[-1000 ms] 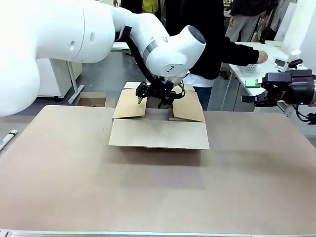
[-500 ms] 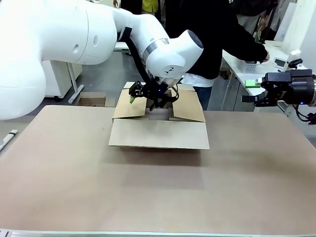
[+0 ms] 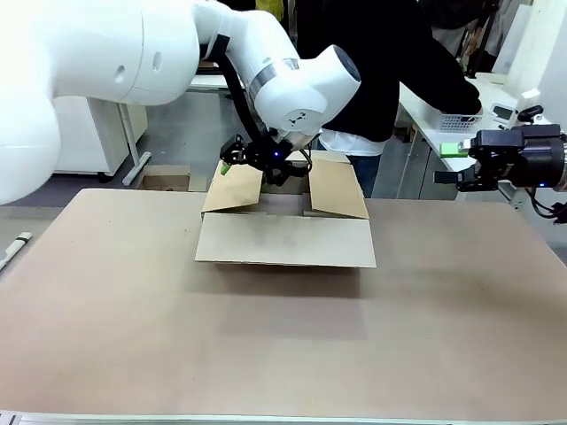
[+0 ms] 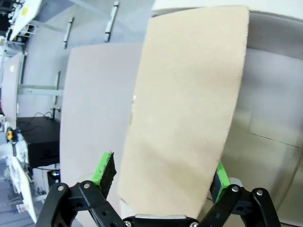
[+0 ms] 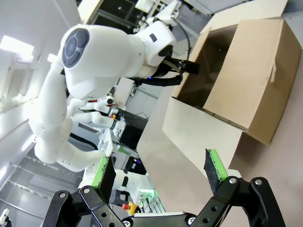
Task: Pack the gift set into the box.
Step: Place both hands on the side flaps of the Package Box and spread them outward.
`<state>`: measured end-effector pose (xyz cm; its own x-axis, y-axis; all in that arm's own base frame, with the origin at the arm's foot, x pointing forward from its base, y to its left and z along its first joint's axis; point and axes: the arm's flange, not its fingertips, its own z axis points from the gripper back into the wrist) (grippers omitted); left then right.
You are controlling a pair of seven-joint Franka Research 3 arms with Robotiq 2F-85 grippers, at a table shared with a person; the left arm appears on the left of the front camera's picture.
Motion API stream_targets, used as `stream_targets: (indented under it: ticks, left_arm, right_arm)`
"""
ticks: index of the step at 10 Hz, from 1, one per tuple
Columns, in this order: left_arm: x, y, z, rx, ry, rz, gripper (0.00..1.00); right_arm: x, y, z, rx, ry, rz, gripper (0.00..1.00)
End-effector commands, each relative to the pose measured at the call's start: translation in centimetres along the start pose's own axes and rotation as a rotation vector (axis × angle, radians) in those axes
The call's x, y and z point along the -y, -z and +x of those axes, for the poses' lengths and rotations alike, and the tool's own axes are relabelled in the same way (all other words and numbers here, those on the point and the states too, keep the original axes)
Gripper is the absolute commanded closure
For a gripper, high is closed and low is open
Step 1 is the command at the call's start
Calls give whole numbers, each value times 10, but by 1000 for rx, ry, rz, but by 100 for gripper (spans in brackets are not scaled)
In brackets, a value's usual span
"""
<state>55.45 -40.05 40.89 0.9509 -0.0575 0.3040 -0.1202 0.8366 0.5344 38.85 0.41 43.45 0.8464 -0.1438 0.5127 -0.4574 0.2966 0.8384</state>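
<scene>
Brown-topped table [image 3: 266, 354] bearing a large, plain, corrugated cardboard box [image 3: 283, 241] near the middle of its far edge, top open and front flap [image 3: 283, 252] folded outward toward the near side. The left gripper [image 3: 246, 168] hangs over the box's left flap [image 3: 232, 190], green pads [image 4: 106, 170] spread with the flap between them. Off the table's right edge, the right gripper [image 3: 447, 164] hovers with jaws apart and nothing in them. A person in black [image 3: 381, 62] stands beyond the far edge.

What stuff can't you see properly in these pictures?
Inside the box: front view, near flap blocks it; right wrist view, too shadowy.
Left gripper: front view, too small to tell if it touches the side flap.
Person: front view, cut off by top edge.
</scene>
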Motion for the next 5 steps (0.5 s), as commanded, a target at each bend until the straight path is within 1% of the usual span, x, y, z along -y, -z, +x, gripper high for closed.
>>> stream_targets:
  ticks: [1,4,5]
  left_arm:
    - [-31,6,-10,15,-29,46,0]
    - [-67,8,-7,14,-120,23,0]
    - [-81,12,-4,1,-145,6,0]
  right_arm:
    - [1,0,0,21,-23,20,0]
    - [1,0,0,21,-23,20,0]
    - [1,0,0,21,-23,20,0]
